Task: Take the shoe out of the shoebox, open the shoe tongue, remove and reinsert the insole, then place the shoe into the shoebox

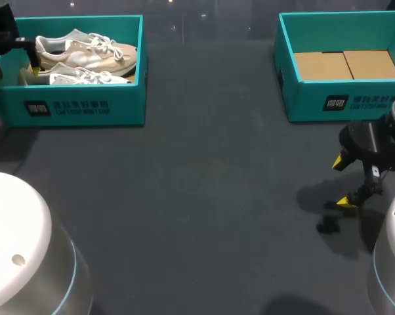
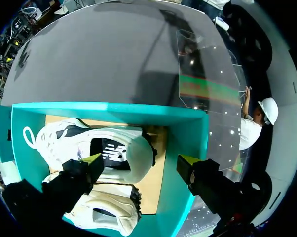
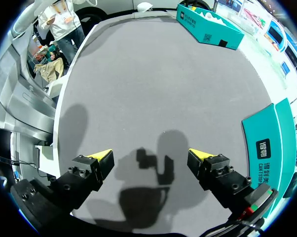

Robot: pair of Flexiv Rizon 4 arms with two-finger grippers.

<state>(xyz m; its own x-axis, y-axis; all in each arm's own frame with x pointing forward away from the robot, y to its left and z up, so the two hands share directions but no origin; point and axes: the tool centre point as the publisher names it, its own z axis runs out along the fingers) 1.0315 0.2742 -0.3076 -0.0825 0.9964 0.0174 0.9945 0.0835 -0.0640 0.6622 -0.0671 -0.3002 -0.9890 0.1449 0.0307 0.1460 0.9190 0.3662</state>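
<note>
dark grey matte tabletop [image 1: 204,197]

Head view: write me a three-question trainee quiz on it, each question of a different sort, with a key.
1. True or false: the right gripper is shut on a shoe.
2. How many shoes lie in the left shoebox? A: none. B: one. C: two.
3. Fill in: the ___ gripper is at the box that holds the shoes.

Key
1. False: the right gripper is open above the bare table, holding nothing.
2. C: two pale shoes lie side by side in it.
3. Left: the left gripper is open at that box's end, one finger over a shoe's heel.
</note>
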